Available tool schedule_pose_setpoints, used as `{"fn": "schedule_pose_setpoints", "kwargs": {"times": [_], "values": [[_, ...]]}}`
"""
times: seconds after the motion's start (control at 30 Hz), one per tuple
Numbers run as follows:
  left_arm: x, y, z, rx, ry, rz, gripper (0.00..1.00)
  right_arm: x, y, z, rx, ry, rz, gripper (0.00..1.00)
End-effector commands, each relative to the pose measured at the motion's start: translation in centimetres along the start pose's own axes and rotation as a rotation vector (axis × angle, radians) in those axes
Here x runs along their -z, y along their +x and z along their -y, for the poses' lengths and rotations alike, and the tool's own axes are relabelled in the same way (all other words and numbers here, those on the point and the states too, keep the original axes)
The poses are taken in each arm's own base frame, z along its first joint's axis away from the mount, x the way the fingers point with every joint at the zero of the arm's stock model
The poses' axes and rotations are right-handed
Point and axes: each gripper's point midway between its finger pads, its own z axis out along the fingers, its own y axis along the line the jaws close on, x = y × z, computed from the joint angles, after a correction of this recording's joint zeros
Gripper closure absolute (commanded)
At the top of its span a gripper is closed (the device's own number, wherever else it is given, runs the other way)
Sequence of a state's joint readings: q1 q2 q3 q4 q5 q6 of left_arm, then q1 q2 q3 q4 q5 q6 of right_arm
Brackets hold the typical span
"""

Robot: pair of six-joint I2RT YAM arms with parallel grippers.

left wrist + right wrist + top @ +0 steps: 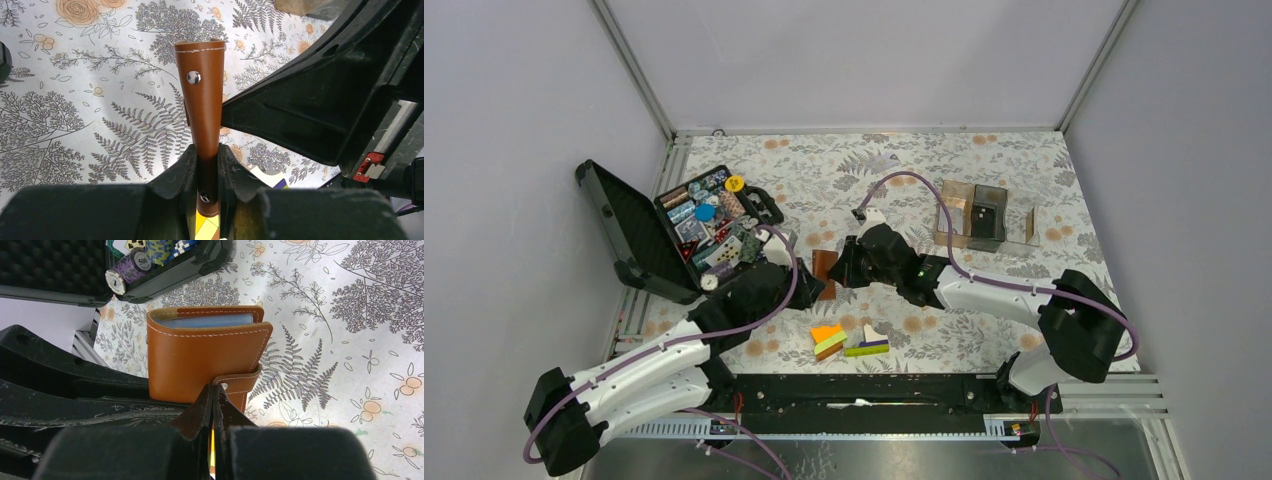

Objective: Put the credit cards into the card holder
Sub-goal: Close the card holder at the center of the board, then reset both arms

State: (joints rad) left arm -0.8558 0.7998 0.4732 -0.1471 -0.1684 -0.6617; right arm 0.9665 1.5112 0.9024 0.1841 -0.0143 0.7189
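The brown leather card holder (825,268) is held up above the flowered table between my two grippers. My left gripper (207,167) is shut on it, and in that wrist view the holder (202,100) runs away from me edge-on, with a metal snap stud on its side. In the right wrist view the holder (200,360) is folded shut, and the bluish edge of a credit card (210,321) shows in its top. My right gripper (214,392) is shut, its tips touching the snap tab (240,382). No other credit cards show.
An open black tool case (639,235) with poker chips (127,270) lies at the left. Clear and brown compartment boxes (984,215) stand at the back right. Orange, green and purple blocks (849,340) lie near the front, just below the grippers.
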Motion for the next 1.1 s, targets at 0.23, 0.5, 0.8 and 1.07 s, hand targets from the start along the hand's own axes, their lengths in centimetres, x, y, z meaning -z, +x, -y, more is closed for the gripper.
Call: {"fn": "schedule_pose_setpoints", "kwargs": {"times": [0.23,0.5,0.8,1.07], "values": [[3.5,-4.7,11.8,0.022,0.543,0.109,1.00,1.0,-2.0,-8.7,-0.037,-0.321,0.026,1.00],[-0.4,-3.5,2.8,0.218,0.164,0.075,1.00,3.6,-5.4,-1.4,0.051,0.086,0.202,0.65],[-4.9,0.3,-1.3,0.243,0.080,-0.041,0.95,8.4,-7.2,8.1,0.003,0.311,0.264,0.25],[-6.7,0.9,-5.2,0.230,-0.021,-0.061,0.53,11.3,-7.6,14.4,0.009,0.437,0.242,0.01]]}}
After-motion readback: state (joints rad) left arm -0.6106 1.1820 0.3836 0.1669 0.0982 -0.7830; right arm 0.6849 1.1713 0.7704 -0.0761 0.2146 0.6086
